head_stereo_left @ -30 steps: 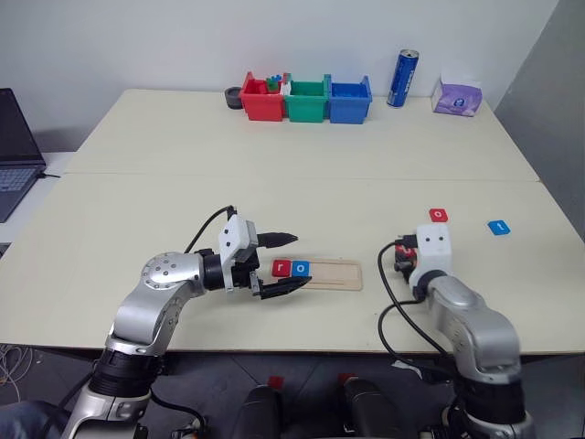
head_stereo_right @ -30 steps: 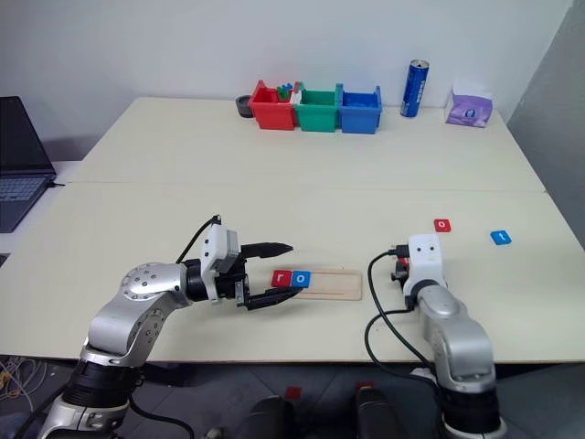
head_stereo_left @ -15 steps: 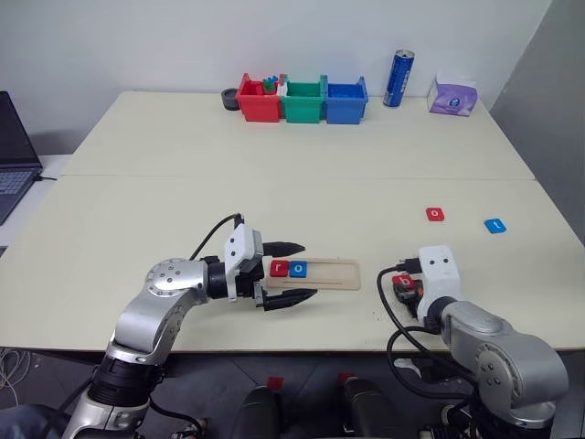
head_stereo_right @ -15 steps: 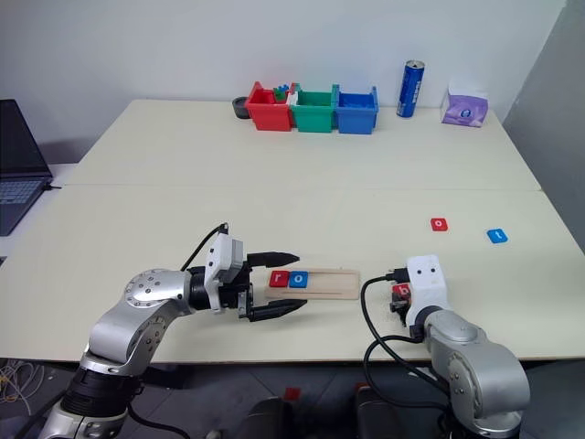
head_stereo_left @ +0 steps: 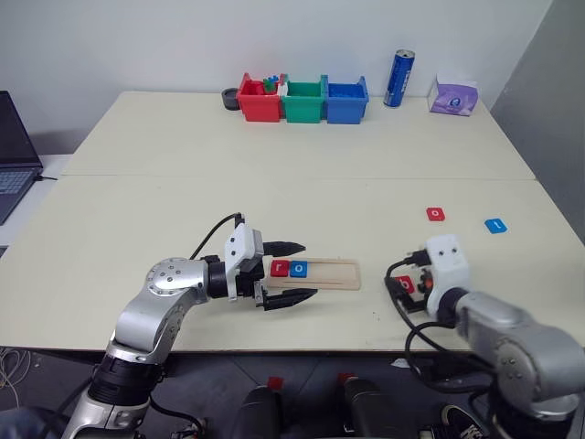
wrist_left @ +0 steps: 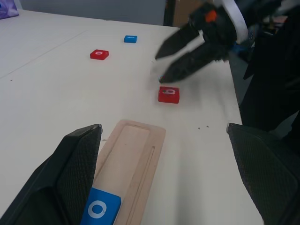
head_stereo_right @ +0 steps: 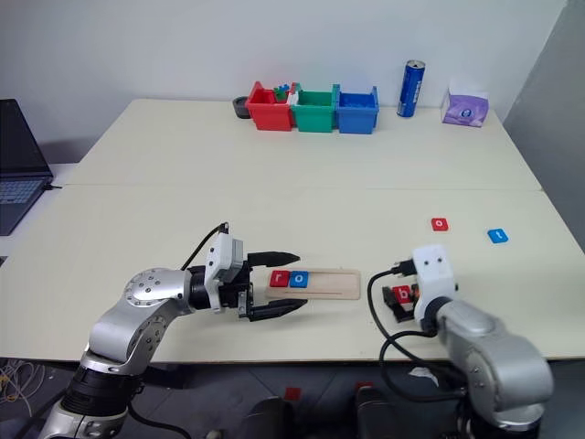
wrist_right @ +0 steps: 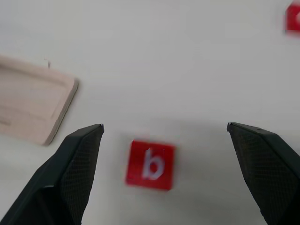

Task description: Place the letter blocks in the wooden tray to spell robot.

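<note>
Right of the wooden tray [head_stereo_left: 311,273], low in the frame, your right gripper [wrist_left: 180,56] hangs with jaws apart over the loose red b block [wrist_right: 151,164]. Grip it next and seat it beside the blue o block [head_stereo_left: 298,269]. Left gripper [head_stereo_left: 291,272] gapes empty.

A red tile [wrist_right: 151,165] lying flat on the pale surface [head_stereo_left: 274,155] just off the bare end of the wooden tray [head_stereo_left: 329,273] carries a white lowercase "b", plain to read in the right wrist view. In the tray, a red tile [head_stereo_left: 279,268] bears a white "r", and touching it a blue tile [wrist_left: 100,209] bears a white "o" (clearest in the left eye view). Well apart from these, another red tile [head_stereo_left: 435,214] shows a white "o". The lone blue tile [head_stereo_left: 494,225] carries a white mark too small to read. The blue can [head_stereo_left: 399,79] has markings that cannot be made out.
</note>
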